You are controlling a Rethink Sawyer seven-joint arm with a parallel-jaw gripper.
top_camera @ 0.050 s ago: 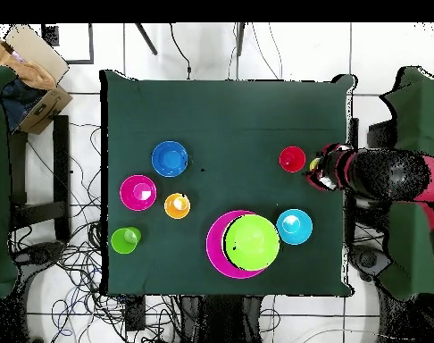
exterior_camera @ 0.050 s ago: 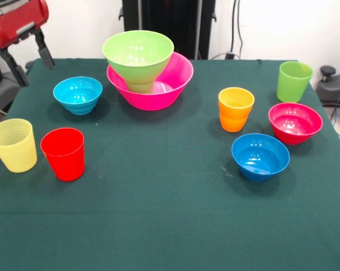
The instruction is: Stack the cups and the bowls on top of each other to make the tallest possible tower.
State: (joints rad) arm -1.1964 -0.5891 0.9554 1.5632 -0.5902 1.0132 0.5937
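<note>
- Nearest in the front view, the red cup [exterior_camera @ 0.050 s ago: 63, 153] and the pale yellow cup [exterior_camera @ 0.050 s ago: 13, 144] stand upright just beside each other, mouths up, at the left of the green surface [exterior_camera @ 0.050 s ago: 170, 220].
- To the right, the darker blue bowl [exterior_camera @ 0.050 s ago: 260, 156] sits alone, with open cloth between it and the red cup.
- Just behind it the magenta bowl [exterior_camera @ 0.050 s ago: 295, 122] sits near the right edge, and the orange cup [exterior_camera @ 0.050 s ago: 235, 109] stands upright to its left, apart from both bowls.
- The light blue bowl [exterior_camera @ 0.050 s ago: 78, 95] rests farther back on the left, near the stack but not touching it.
- The tower [exterior_camera @ 0.050 s ago: 149, 70] stands at the far middle: the large pink bowl [exterior_camera @ 0.050 s ago: 178, 79] holds the lime green bowl [exterior_camera @ 0.050 s ago: 138, 53], which sits tilted on top.
- The taller lime green cup [exterior_camera @ 0.050 s ago: 294, 81] stands upright at the far right corner, well apart from the rest.
- The end effector [exterior_camera @ 0.050 s ago: 27, 59] hangs at the far left edge, above the surface's border; its two dark fingers [exterior_camera @ 0.050 s ago: 44, 52] are spread apart with nothing between them.
- From overhead the arm [top_camera @ 0.050 s ago: 386, 174] reaches in from the side, covering the yellow cup, beside the red cup [top_camera @ 0.050 s ago: 292, 159].
</note>
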